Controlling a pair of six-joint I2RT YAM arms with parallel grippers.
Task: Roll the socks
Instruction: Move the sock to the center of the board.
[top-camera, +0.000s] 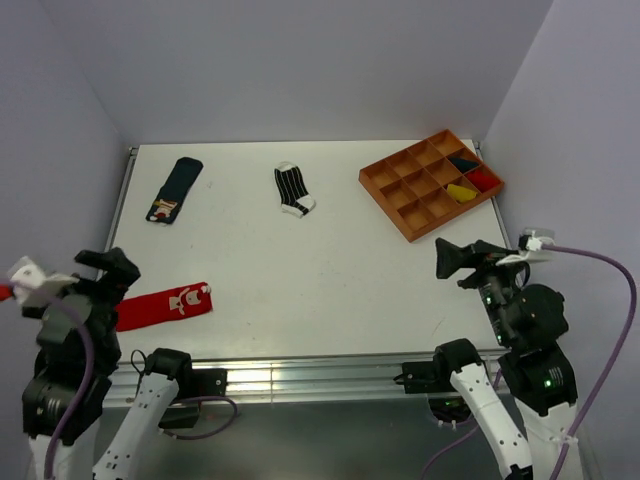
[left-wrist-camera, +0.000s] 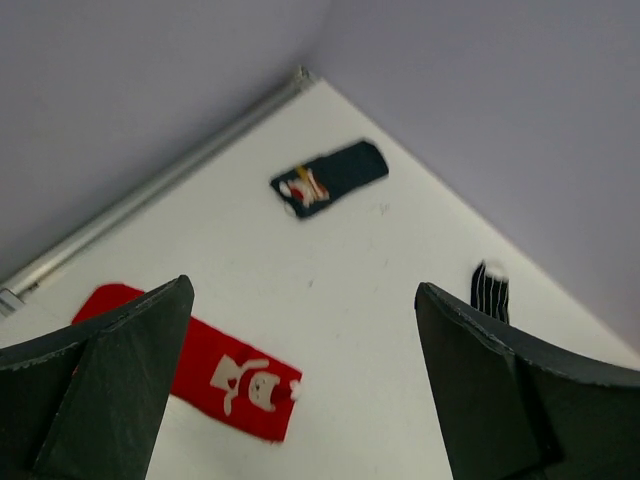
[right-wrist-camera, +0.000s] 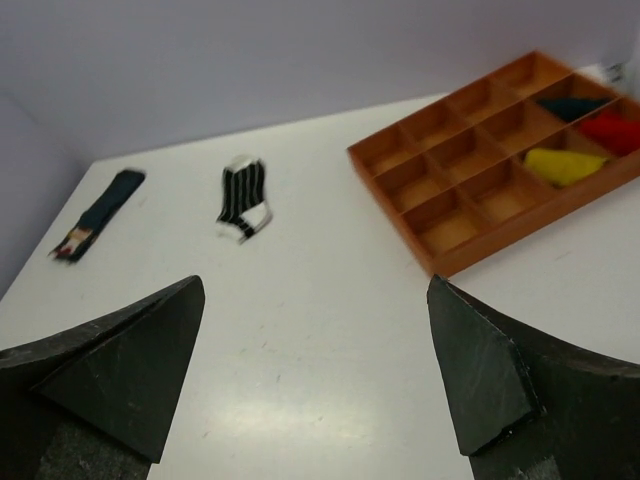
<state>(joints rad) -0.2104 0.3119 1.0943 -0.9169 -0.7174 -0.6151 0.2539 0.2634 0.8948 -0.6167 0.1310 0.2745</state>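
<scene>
The red sock (top-camera: 165, 306) with a white cartoon figure lies flat at the near left; it also shows in the left wrist view (left-wrist-camera: 215, 372). The dark navy sock (top-camera: 176, 191) lies at the far left, also in the wrist views (left-wrist-camera: 330, 178) (right-wrist-camera: 100, 212). The black-and-white striped sock (top-camera: 293, 191) lies at the far middle, also seen from the wrists (left-wrist-camera: 490, 290) (right-wrist-camera: 243, 198). My left gripper (top-camera: 105, 272) is open and empty above the red sock's left end. My right gripper (top-camera: 450, 262) is open and empty at the near right.
An orange compartment tray (top-camera: 400, 185) stands at the far right, also in the right wrist view (right-wrist-camera: 450, 215). It holds a yellow bundle (right-wrist-camera: 562, 165), a red bundle (right-wrist-camera: 612, 130) and a dark bundle (right-wrist-camera: 572, 106). Walls close in the table on three sides.
</scene>
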